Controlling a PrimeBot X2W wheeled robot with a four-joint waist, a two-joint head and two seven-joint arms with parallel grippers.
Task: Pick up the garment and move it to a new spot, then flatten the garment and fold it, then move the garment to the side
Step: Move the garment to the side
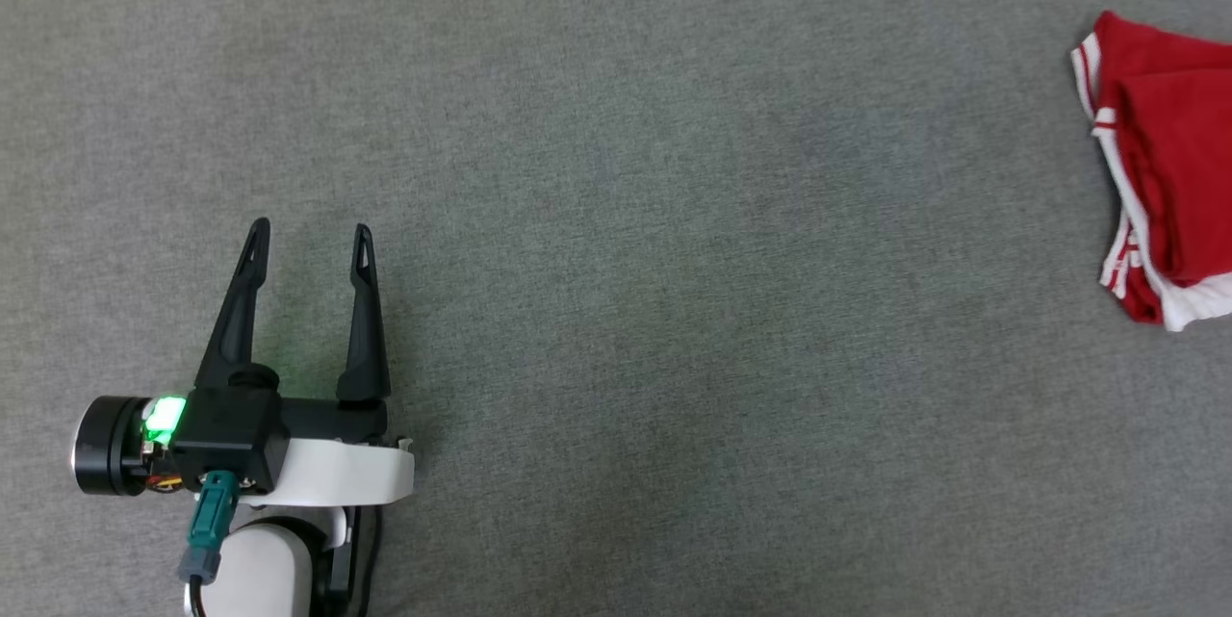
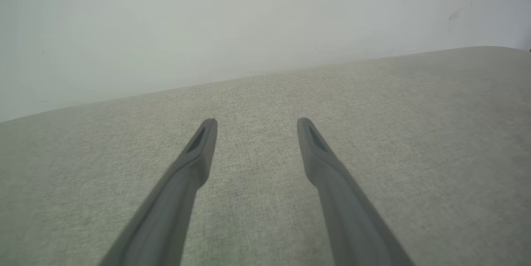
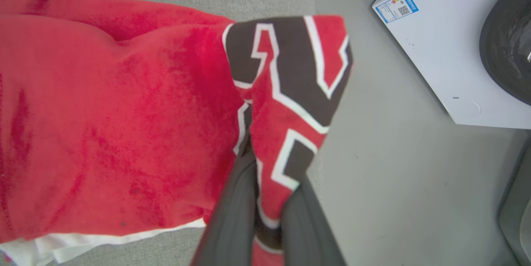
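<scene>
The garment (image 1: 1169, 165) lies in folded layers on the grey cloth surface (image 1: 616, 165), cut off by the head view's right border. The right wrist view adds its black-and-white chest mark (image 3: 290, 75), pinched between the clenched fingers of the right gripper (image 3: 269, 191), whose tips the fabric hides. Past the garment there are the surface's edge, the floor (image 3: 394, 174) and a white appliance (image 3: 435, 50). Well apart from the garment, the left gripper (image 1: 310, 246) hovers spread and empty over bare surface.
</scene>
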